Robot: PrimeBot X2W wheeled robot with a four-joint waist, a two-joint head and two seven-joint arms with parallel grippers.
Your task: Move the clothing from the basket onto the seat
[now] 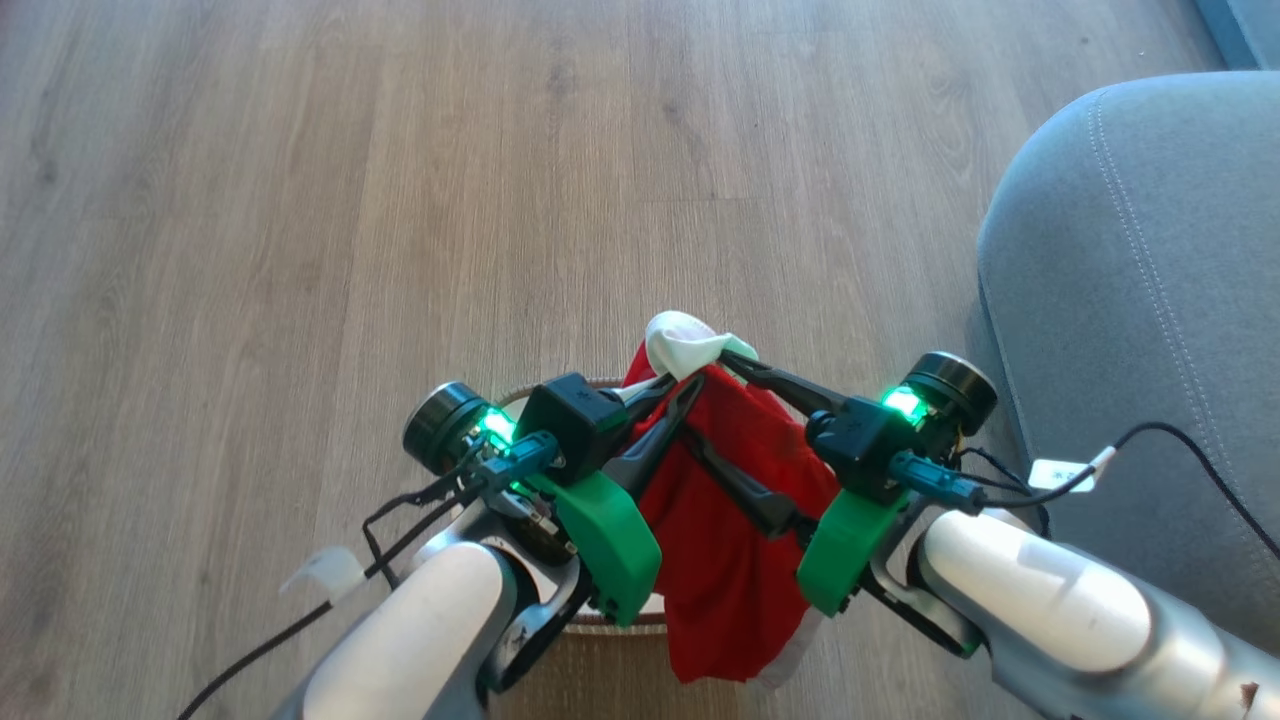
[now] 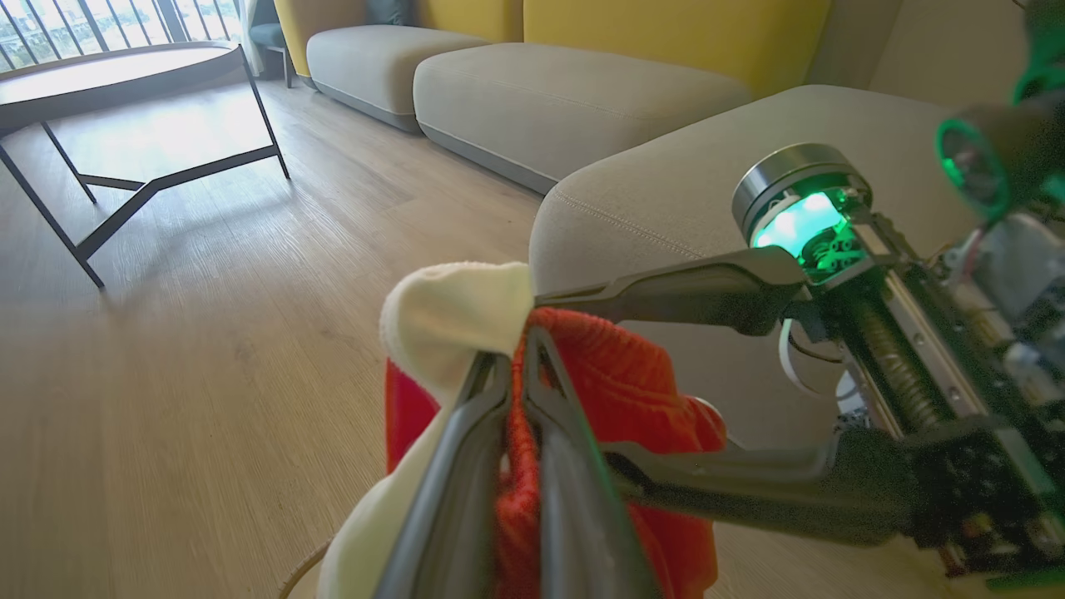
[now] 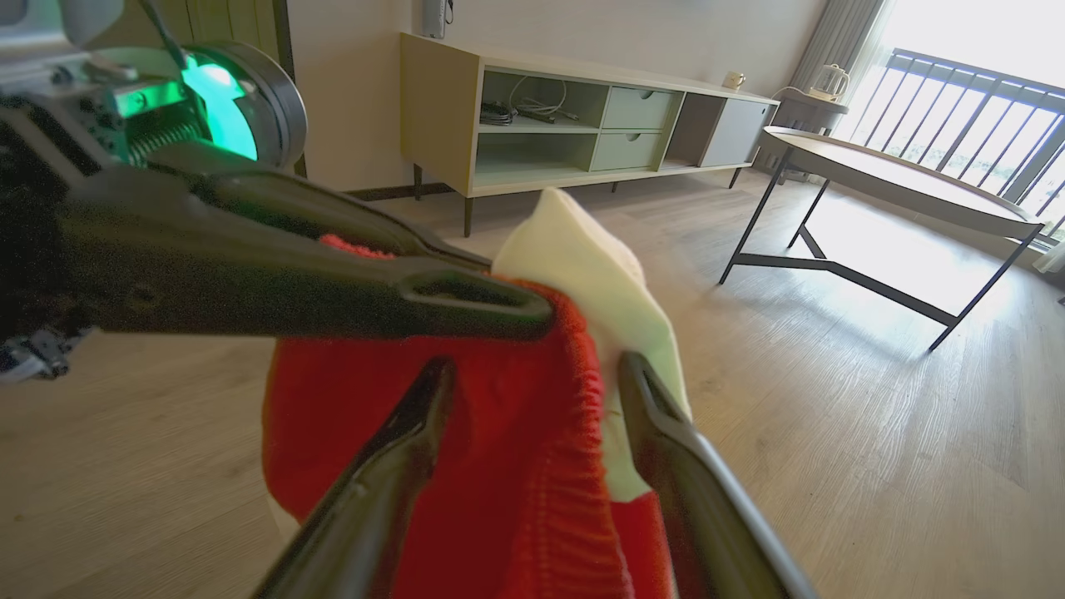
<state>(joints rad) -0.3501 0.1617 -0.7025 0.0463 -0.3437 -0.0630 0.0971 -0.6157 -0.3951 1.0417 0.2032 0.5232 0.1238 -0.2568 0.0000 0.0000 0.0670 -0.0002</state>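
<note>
the clothing [image 1: 725,560] hung above the basket [image 1: 610,622], clamped in the left gripper [image 1: 682,386]. the right gripper [image 1: 708,398] straddled it, fingers apart. carrying it to the seat [image 1: 1150,300] and letting go seemingly remained.

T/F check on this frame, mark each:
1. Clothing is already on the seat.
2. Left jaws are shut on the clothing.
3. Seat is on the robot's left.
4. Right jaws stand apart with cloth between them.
1. False. The clothing hangs in the air from the left gripper, apart from the seat.
2. True. In the left wrist view its jaws are pinched together on the red and white cloth.
3. False. The seat is on the robot's right, at the right edge of the head view.
4. True. In the right wrist view the right gripper has its jaws spread, with bunched cloth between them.
</note>
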